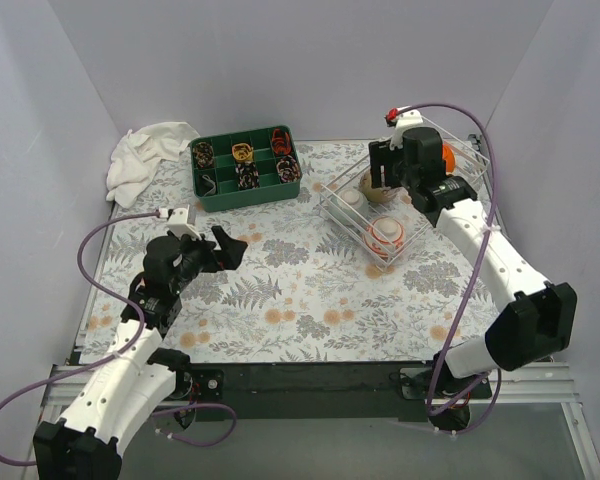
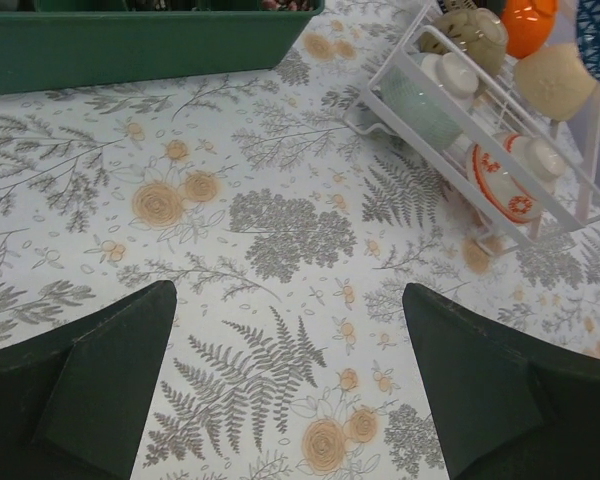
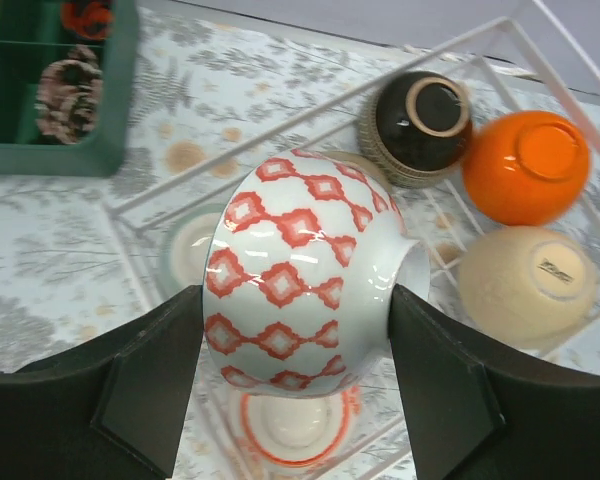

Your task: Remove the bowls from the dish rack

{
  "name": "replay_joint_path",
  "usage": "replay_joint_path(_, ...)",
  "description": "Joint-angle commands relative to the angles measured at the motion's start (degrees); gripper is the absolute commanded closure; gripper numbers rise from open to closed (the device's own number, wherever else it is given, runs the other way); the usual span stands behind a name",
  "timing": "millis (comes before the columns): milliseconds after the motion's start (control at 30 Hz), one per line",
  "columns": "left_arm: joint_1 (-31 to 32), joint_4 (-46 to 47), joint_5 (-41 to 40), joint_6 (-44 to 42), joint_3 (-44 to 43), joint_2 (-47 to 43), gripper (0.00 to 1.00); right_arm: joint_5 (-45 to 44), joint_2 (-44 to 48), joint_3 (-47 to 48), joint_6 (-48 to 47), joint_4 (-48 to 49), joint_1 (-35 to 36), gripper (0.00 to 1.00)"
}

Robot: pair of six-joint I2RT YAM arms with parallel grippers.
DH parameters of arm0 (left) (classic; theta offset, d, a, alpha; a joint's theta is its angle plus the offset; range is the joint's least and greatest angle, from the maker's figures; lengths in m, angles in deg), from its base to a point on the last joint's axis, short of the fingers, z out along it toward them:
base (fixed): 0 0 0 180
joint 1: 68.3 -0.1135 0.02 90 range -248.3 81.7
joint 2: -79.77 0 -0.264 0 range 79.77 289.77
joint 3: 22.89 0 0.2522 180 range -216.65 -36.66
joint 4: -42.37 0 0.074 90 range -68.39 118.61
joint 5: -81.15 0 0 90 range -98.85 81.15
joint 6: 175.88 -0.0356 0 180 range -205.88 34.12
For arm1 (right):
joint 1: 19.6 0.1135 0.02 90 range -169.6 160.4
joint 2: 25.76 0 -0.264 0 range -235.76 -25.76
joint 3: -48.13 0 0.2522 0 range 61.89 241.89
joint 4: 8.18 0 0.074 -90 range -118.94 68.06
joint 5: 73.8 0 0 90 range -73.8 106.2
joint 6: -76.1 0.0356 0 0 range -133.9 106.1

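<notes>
My right gripper (image 3: 295,300) is shut on a white bowl with red diamonds (image 3: 300,270), held tilted just above the dish rack (image 3: 310,110). Under it in the rack lie a red-rimmed bowl (image 3: 295,430), a pale green one (image 3: 190,250), a dark brown one (image 3: 420,125), an orange one (image 3: 525,165) and a cream one (image 3: 528,283). From above, the right gripper (image 1: 390,175) hangs over the wire dish rack (image 1: 342,215) at the back right. My left gripper (image 1: 230,250) is open and empty over the floral table, left of the rack (image 2: 580,215).
A green divided tray (image 1: 245,170) with small items stands at the back centre, and a crumpled white cloth (image 1: 145,160) lies at the back left. Grey walls close in the table on three sides.
</notes>
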State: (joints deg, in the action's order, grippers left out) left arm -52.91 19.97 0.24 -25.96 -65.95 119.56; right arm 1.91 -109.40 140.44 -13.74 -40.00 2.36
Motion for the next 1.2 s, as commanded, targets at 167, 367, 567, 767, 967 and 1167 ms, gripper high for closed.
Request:
replay_joint_path(167,0.2,17.9,11.2,12.7,-3.1,7.6,0.02,18.9,10.8,-8.6,11.1,18.1,4.6,0.71)
replay_joint_path(367,1.9,32.0,13.6,20.0,-2.3,14.9,0.02,26.5,12.4,-15.0,17.1,26.8,6.1,0.72)
replay_joint_path(567,7.8,42.6,10.8,21.9,-3.2,23.4,0.02,32.4,13.6,-21.3,25.6,36.1,7.1,0.72)
replay_joint_path(767,12.3,49.4,7.2,20.9,-3.9,30.4,0.02,36.9,13.7,-25.1,31.7,41.3,8.0,0.73)
replay_joint_path(967,14.3,52.4,6.2,21.6,-4.0,35.6,0.09,40.9,13.5,-27.8,37.0,46.5,8.4,0.73)
replay_joint_path(1167,15.3,55.1,6.6,23.5,-3.7,38.7,0.22,43.2,13.7,-30.9,41.1,51.7,8.7,0.73)
